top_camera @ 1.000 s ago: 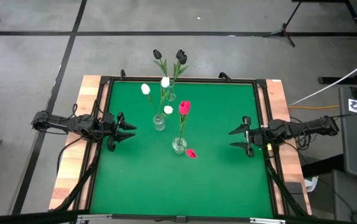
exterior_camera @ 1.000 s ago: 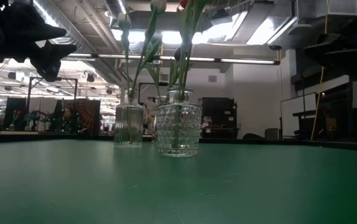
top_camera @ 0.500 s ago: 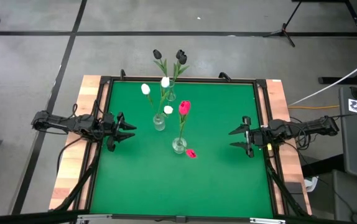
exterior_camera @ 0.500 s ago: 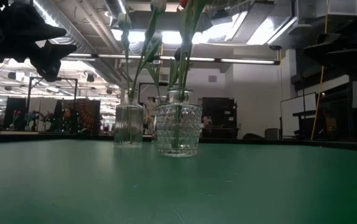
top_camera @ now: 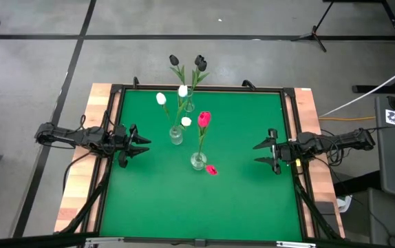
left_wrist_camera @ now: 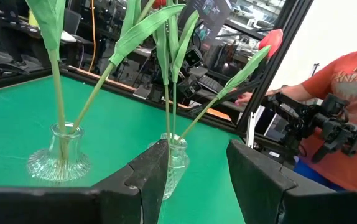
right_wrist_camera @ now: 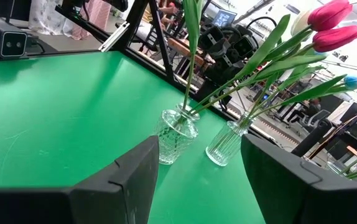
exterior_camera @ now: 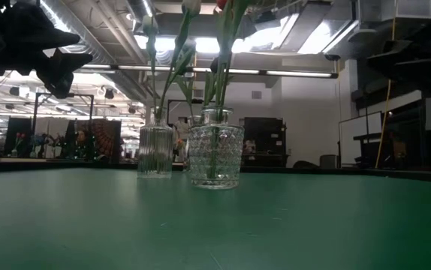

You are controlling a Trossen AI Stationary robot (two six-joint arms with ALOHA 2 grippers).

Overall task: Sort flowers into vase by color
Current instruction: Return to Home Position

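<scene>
Left gripper is seen with fingers part open and nothing held, parked over the left edge of the green-matted table. Right gripper is likewise part open and empty, over the right edge, pointed inward. The pink-red tulips are held in the front clear faceted glass vase, with one head seen just beside it. The white tulips are set in the middle clear ribbed glass vase. The black tulips are set in the back clear glass vase by the far edge. All vases are well apart from both grippers. A person in an orange shirt is seen beyond the table.
</scene>
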